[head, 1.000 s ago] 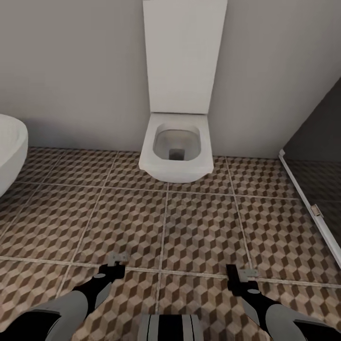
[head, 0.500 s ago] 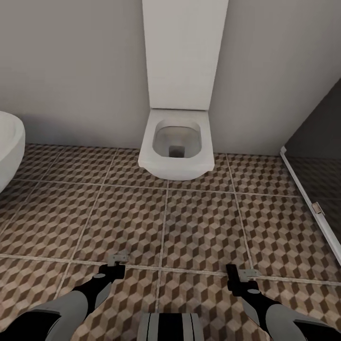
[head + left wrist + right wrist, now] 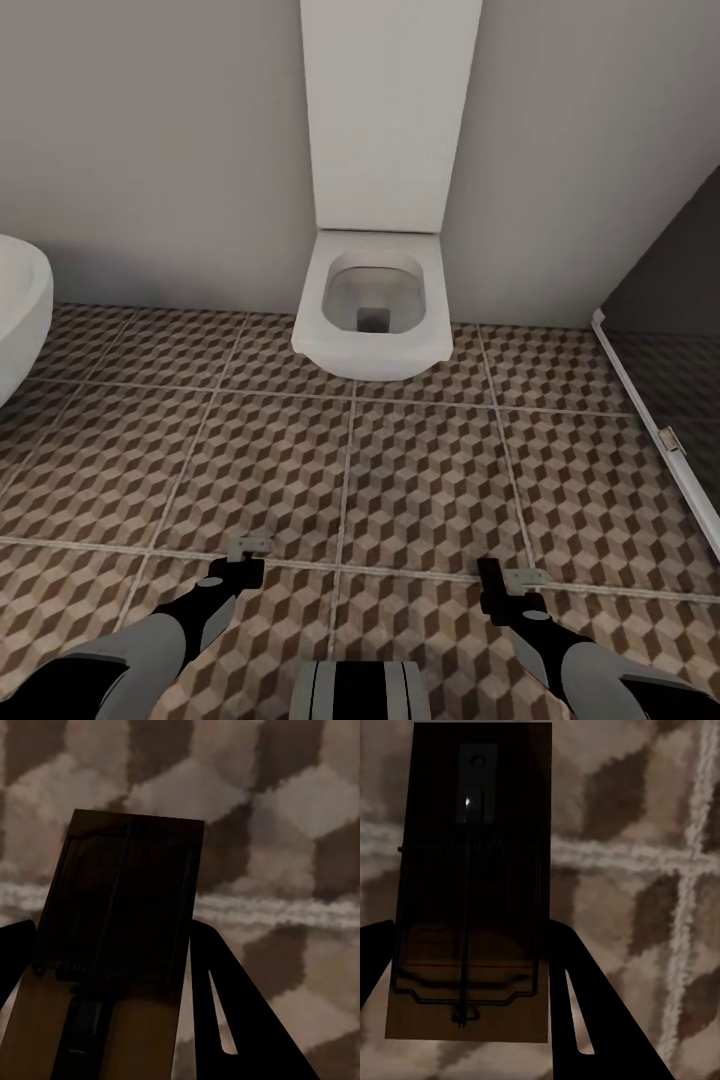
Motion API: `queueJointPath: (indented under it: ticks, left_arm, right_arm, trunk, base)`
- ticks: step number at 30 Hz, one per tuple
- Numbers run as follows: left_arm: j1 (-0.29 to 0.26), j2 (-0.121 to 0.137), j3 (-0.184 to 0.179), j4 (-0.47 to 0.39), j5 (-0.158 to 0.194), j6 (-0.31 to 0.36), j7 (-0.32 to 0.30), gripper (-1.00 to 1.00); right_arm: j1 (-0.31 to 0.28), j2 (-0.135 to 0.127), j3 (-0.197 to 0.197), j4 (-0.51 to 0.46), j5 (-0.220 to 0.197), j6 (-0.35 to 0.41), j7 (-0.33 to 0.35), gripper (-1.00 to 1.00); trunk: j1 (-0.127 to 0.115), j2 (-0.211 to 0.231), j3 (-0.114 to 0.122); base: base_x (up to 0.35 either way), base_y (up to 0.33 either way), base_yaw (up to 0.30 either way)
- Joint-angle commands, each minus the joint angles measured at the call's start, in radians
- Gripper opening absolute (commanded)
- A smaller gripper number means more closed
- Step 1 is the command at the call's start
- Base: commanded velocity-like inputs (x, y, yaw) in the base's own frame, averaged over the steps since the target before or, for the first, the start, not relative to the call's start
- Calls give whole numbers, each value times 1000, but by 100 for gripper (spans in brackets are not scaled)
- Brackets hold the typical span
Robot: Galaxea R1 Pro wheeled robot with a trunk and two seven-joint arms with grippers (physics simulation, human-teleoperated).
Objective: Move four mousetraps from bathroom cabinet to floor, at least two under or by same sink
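Note:
Both arms reach forward low over the bathroom floor (image 3: 420, 480) of cube-patterned tiles. My left gripper (image 3: 240, 568) is shut on a mousetrap (image 3: 248, 546), a small flat piece sticking out past its tips. In the left wrist view this mousetrap (image 3: 120, 915) is a brown wooden board with a dark wire frame, held between the dark fingers (image 3: 225, 997). My right gripper (image 3: 494, 588) is shut on another mousetrap (image 3: 524, 577). The right wrist view has that mousetrap (image 3: 472, 885) over a grout line. The cabinet is out of view.
A white toilet (image 3: 372, 315) with its tall cistern panel (image 3: 390, 110) stands against the grey wall straight ahead. A rounded white basin (image 3: 18, 300) juts in at the left edge. A dark glass shower screen with a white frame (image 3: 650, 420) borders the right.
The whole picture shifted slightly since a second ago, so the camera moved a little. Both grippers keep the same hold on their mousetraps.

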Motion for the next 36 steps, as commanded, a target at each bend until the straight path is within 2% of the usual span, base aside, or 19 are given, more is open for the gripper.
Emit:
queueJointPath:
  ticks: [1, 10, 23, 36]
  left_arm:
    - [-1, 0, -9, 1, 2, -3, 4, -100]
    - [-1, -9, -9, 4, 4, -5, 5, -100]
    - [0, 6, -11, 26, 5, -8, 3, -100]
    - [-1, -2, -12, 34, 4, -6, 5, -100]
  right_arm:
    - [-1, 0, -8, 2, 8, -4, -2, -100]
    - [-1, -3, -8, 1, 13, -1, -1, -100]
    - [-1, 10, -8, 1, 15, -1, -1, -100]
    - [-1, 11, -8, 1, 13, -5, -1, -100]
  trunk:
    - [0, 0, -1]
    - [0, 0, -1]
    - [0, 0, -1]
    - [0, 0, -1]
  base:
    - [0, 0, 0]
    - [0, 0, 0]
    - [0, 0, 0]
    - [0, 0, 0]
